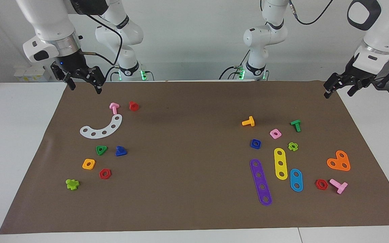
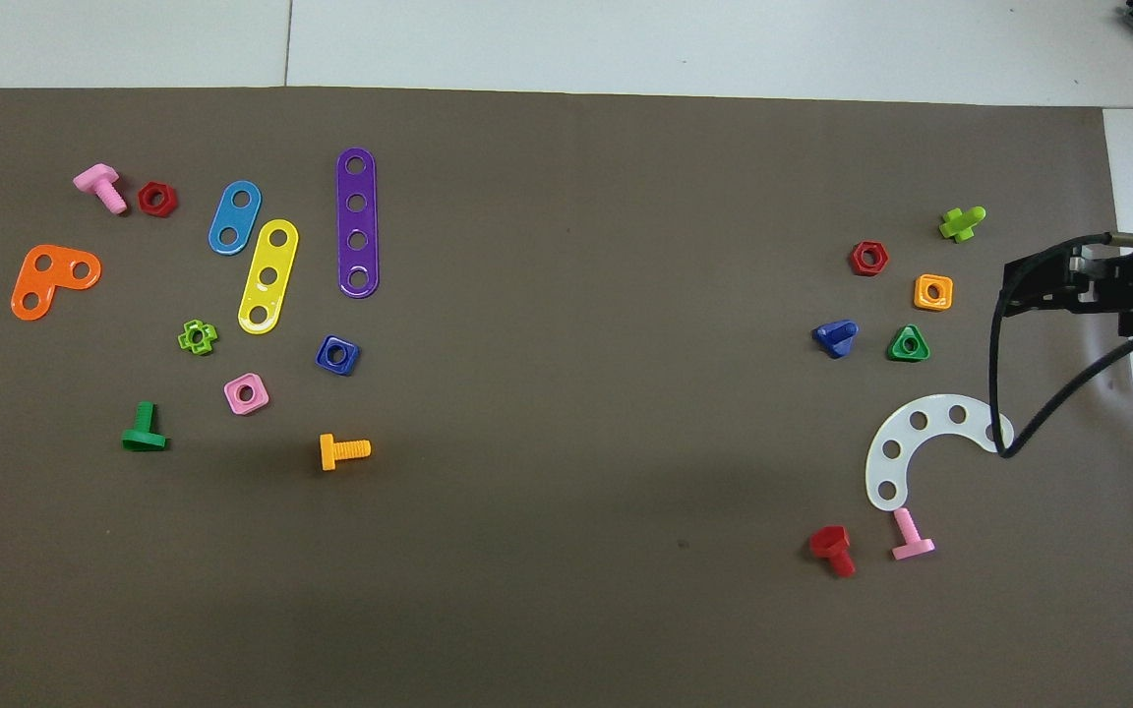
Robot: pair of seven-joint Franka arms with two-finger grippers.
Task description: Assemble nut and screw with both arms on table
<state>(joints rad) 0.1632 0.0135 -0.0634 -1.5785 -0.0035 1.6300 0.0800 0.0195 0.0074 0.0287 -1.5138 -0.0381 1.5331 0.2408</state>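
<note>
The dark blue square nut [image 1: 255, 144] lies flat on the brown mat [image 1: 194, 202] toward the left arm's end, beside a pink square nut [image 1: 275, 134]; it also shows in the overhead view [image 2: 337, 355]. The dark blue screw [image 1: 121, 151] with a triangular head lies toward the right arm's end, beside a green triangular nut [image 1: 101, 150]; it also shows in the overhead view [image 2: 836, 337]. My right gripper [image 1: 83, 85] is open and empty, raised over the mat's edge by its base. My left gripper [image 1: 339, 91] is open and empty, raised over the mat's corner at its end.
Near the screw lie a white curved strip [image 1: 102, 127], a pink bolt [image 1: 114, 107], a red bolt [image 1: 133, 106], an orange square nut [image 1: 88, 164] and a red hex nut [image 1: 105, 173]. Near the nut lie purple [image 1: 260, 182], yellow [image 1: 280, 163] and blue [image 1: 296, 180] strips and an orange bolt [image 1: 249, 122].
</note>
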